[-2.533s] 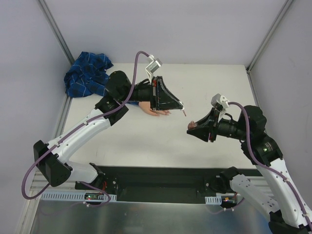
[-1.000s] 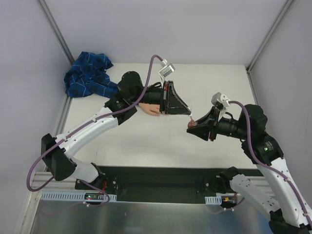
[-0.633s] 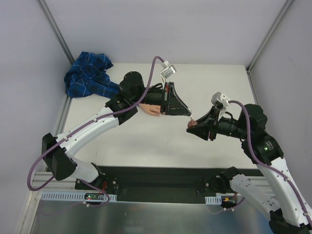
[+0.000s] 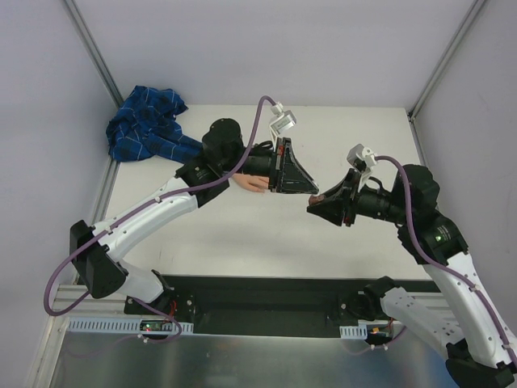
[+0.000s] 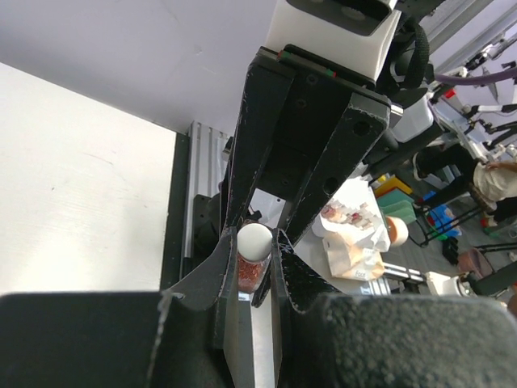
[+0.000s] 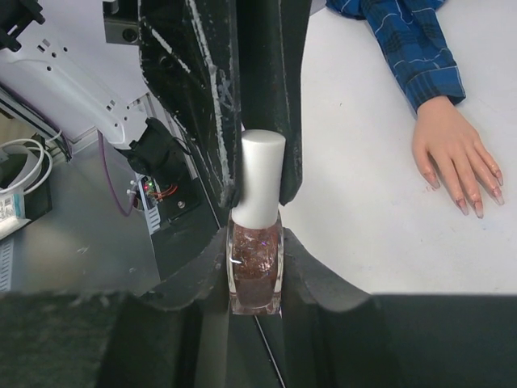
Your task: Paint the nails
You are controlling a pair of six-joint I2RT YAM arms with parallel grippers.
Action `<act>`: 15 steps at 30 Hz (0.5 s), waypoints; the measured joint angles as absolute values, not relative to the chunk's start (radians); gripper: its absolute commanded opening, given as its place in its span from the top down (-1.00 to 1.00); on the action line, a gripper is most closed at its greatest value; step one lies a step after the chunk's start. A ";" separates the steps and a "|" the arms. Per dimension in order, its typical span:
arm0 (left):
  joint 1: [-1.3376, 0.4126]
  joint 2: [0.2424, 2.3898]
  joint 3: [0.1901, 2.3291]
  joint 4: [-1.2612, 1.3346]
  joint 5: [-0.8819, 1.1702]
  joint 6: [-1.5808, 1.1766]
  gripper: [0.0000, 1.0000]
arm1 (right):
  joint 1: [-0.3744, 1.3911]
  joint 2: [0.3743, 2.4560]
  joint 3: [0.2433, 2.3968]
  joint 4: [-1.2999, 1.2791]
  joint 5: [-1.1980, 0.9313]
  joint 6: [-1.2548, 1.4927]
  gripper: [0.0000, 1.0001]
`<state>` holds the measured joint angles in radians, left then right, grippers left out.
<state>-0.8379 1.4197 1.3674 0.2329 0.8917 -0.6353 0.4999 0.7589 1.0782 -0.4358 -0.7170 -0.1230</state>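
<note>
The pale fake hand [image 6: 449, 151] lies flat on the white table, fingers spread, its nails [image 6: 478, 212] pinkish at the tips; a blue plaid sleeve [image 6: 412, 40] covers the wrist. In the top view the hand [image 4: 252, 184] is partly hidden under my left gripper [image 4: 312, 191]. My right gripper [image 6: 256, 242] is shut on a glass polish bottle [image 6: 255, 267] of reddish glitter polish. My left gripper [image 5: 254, 242] is shut on the bottle's white cap [image 5: 254, 240], which sits on the bottle neck. The two grippers meet tip to tip above the table, right of the hand.
The rumpled blue plaid cloth [image 4: 145, 125] lies at the table's back left corner. White walls with metal posts close the back and sides. The black base rail [image 4: 258, 303] runs along the near edge.
My left gripper carried the white cap and brush rightward from over the hand to the bottle. The cap now sits on the bottle. My right gripper shifted slightly up and left.
</note>
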 measured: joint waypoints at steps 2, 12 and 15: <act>-0.838 1.420 1.374 0.220 0.887 -0.612 1.00 | 0.500 0.766 1.087 -0.440 -0.709 -0.114 1.00; -0.838 1.417 1.428 0.168 0.987 -0.461 1.00 | 0.505 0.795 1.147 -0.464 -0.785 -0.071 1.00; -0.838 1.415 1.458 0.115 0.991 -0.421 1.00 | 0.506 0.815 1.164 -0.469 -0.806 -0.062 1.00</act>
<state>-0.8379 1.4155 1.4582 0.1146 0.9909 -0.4213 0.5060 0.8154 1.1645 -0.4686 -0.8059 -0.0616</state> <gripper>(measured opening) 0.114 0.276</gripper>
